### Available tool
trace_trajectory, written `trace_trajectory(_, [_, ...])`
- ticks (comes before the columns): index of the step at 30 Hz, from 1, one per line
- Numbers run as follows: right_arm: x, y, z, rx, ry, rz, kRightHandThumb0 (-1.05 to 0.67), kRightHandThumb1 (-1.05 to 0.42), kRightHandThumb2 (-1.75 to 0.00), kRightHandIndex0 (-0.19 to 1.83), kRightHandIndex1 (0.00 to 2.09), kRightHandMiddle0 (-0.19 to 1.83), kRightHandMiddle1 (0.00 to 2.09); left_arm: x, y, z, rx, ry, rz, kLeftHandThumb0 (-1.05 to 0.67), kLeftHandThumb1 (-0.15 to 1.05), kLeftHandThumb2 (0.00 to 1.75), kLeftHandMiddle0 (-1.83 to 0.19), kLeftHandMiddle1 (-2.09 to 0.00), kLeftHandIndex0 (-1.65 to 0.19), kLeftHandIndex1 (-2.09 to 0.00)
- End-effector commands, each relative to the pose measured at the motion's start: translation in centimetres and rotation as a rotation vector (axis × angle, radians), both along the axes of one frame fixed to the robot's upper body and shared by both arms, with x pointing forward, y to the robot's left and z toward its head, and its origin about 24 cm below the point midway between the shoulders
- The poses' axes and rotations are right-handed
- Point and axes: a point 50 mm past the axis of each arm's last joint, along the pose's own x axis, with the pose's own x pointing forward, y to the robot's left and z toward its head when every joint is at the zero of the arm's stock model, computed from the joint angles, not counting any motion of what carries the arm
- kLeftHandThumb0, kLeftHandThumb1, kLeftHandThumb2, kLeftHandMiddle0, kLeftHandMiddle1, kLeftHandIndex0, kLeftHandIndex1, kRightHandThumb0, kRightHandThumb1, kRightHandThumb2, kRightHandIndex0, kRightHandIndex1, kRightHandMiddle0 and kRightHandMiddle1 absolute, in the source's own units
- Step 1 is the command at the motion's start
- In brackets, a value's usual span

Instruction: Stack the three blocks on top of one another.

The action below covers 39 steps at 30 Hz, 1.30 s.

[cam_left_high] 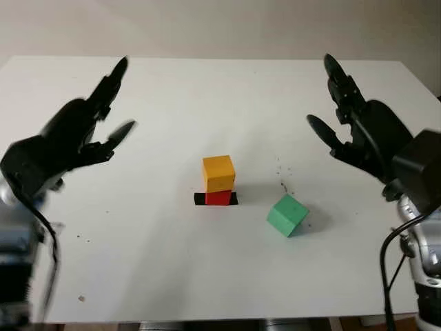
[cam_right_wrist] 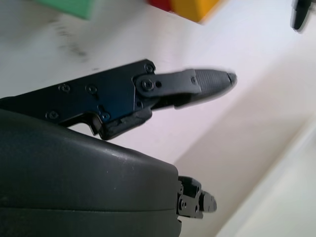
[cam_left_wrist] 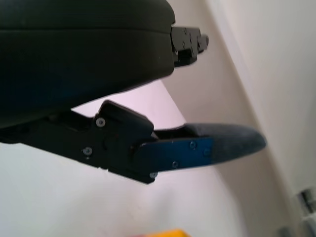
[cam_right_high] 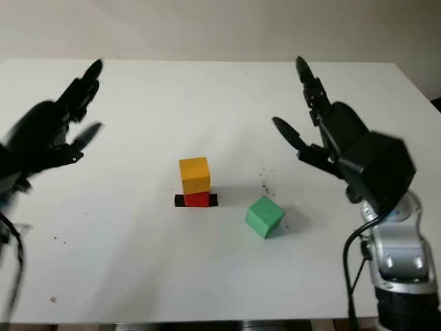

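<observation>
Resting: yellow block [cam_left_high: 218,173] on red block [cam_left_high: 218,198], between both hands | green block [cam_left_high: 287,214] nearer right hand [cam_left_high: 355,134] fingers | left hand [cam_left_high: 86,134], right hand: open, empty

The red block [cam_left_high: 218,198] was mostly covered by the yellow block [cam_left_high: 218,173] stacked on it, and it in turn hid the middle of the black strip [cam_left_high: 200,199] beneath. In the right wrist view the green block [cam_right_wrist: 69,7] was cut off by the picture's edge. The left hand [cam_right_high: 52,134] appeared smeared with blur.
</observation>
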Motion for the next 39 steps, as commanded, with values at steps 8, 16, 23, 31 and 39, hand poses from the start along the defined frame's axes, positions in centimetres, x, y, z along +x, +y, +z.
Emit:
trace_trajectory(8, [-1.3, 1.0, 4.0, -0.462, -0.002, 0.234, -0.60, -0.74, -0.04, 0.02, 0.10, 0.27, 0.12, -2.1, -1.1, -2.2, -0.267, 0.001, 0.068, -0.71, 1.05, 0.59, 0.05, -0.05, 0.06, -0.05])
trace_trajectory(16, [-2.4, 2.1, 5.3, -0.767, -0.044, 0.367, -0.61, -0.75, -0.06, 0.06, 0.09, 0.38, 0.09, -2.6, -1.4, -3.2, -0.266, 0.011, 0.107, -0.74, 1.05, 0.64, 0.12, -0.04, 0.13, -0.03])
trace_trajectory(23, [-2.5, 2.6, 3.3, -0.894, -0.024, 0.414, -0.63, -0.74, -0.05, 0.05, 0.06, 0.38, 0.07, -2.6, -1.8, -3.4, -0.250, 0.031, 0.121, -0.76, 1.05, 0.68, 0.19, -0.03, 0.19, -0.01])
trace_trajectory(31, [-2.5, 2.3, -0.1, -0.830, -0.012, 0.421, -0.53, -0.75, -0.05, 0.05, 0.06, 0.42, 0.07, -2.5, -2.0, -3.3, -0.267, 0.031, 0.114, -0.76, 1.05, 0.66, 0.18, -0.04, 0.19, -0.03])
trace_trajectory(39, [-1.8, 1.9, -2.8, -0.801, -0.009, 0.378, -0.58, -0.83, -0.07, 0.05, 0.06, 0.42, 0.07, -2.5, -2.1, -3.2, -0.251, 0.022, 0.105, -0.77, 1.05, 0.63, 0.17, -0.06, 0.18, -0.04])
